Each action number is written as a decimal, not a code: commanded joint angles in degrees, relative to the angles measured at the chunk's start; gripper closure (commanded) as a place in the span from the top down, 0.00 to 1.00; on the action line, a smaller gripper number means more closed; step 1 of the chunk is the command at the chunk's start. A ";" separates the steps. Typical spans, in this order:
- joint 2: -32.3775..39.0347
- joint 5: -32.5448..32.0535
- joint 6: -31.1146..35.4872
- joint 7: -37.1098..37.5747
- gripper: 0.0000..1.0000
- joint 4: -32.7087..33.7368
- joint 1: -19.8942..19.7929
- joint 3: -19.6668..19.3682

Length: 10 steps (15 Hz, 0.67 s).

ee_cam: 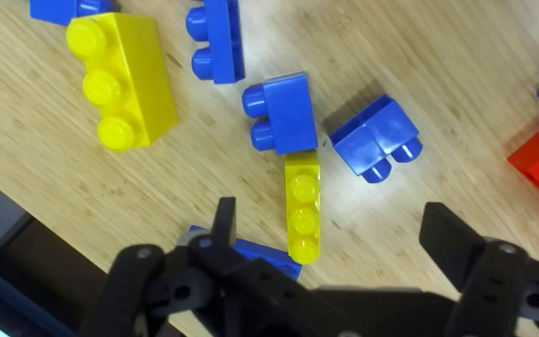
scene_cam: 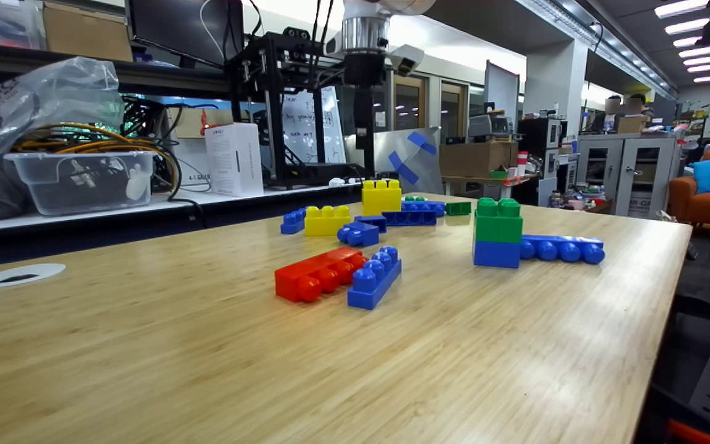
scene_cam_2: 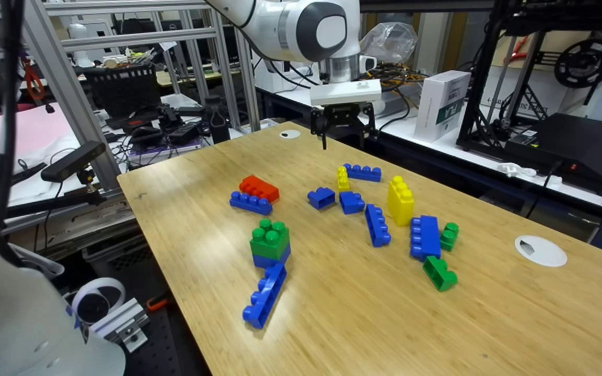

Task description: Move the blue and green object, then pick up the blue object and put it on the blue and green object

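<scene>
The blue and green object (scene_cam_2: 270,243), green bricks on a blue base, stands upright on the table in both exterior views (scene_cam: 498,233); it is out of the wrist view. Two small squarish blue bricks could be the blue object. One blue brick (ee_cam: 377,138) lies on its side, also in both exterior views (scene_cam: 360,234) (scene_cam_2: 322,198). The second blue brick (ee_cam: 291,113) lies beside it, against a yellow brick (ee_cam: 303,210); it shows in an exterior view (scene_cam_2: 351,202). My gripper (ee_cam: 330,208) is open and empty, above the table's far part in an exterior view (scene_cam_2: 344,137).
A long blue strip (scene_cam_2: 265,295) touches or nearly touches the tower. A red brick (scene_cam_2: 260,189) and a blue strip (scene_cam_2: 250,203) lie together. A tall yellow brick (scene_cam_2: 400,201), blue bricks (scene_cam_2: 425,237) and green bricks (scene_cam_2: 440,273) lie farther along. A white shelf with a box (scene_cam_2: 442,104) borders the table.
</scene>
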 commanded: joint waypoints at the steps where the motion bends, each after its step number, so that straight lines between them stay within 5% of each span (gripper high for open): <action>1: 6.66 0.52 -8.58 -10.28 1.00 10.06 -1.56 1.77; 10: 17.87 0.46 -17.79 -28.54 1.00 21.75 -1.94 2.39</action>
